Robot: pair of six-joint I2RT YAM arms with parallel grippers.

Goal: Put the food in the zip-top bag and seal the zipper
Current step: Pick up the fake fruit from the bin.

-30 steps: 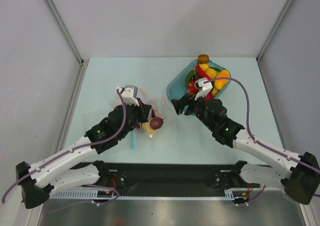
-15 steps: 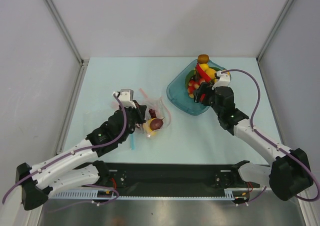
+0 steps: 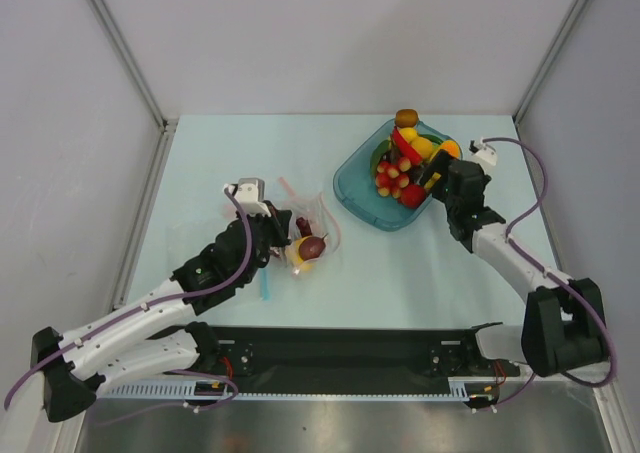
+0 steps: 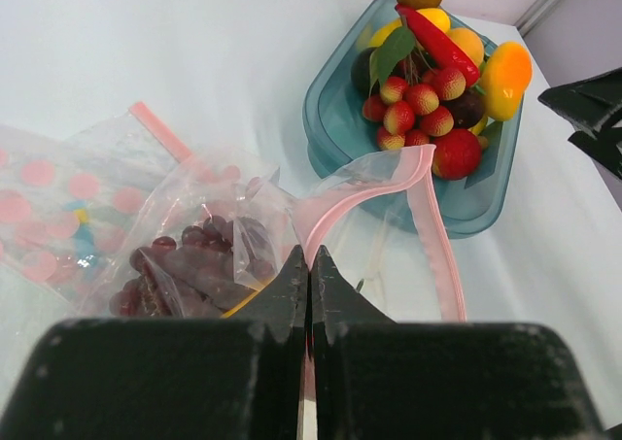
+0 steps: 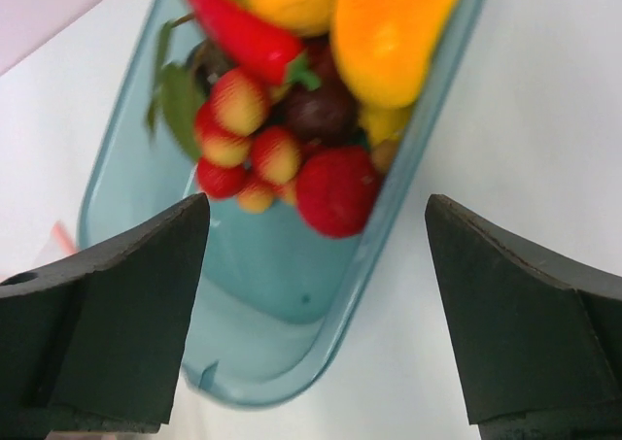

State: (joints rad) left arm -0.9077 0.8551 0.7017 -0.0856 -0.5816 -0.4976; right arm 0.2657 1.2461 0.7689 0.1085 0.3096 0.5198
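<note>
The left gripper is closed tight on the pink zipper at the mouth of the clear bag, which lies on the pale table just left of the teal dish. A dark grape bunch sits inside the bag, with a bit of something yellow beside it. The rest of the food is piled at the far end of the dish: a red chili, an orange pepper and a red strawberry among it. The right gripper hangs over the near right edge of the dish, fingers spread wide and holding nothing.
</note>
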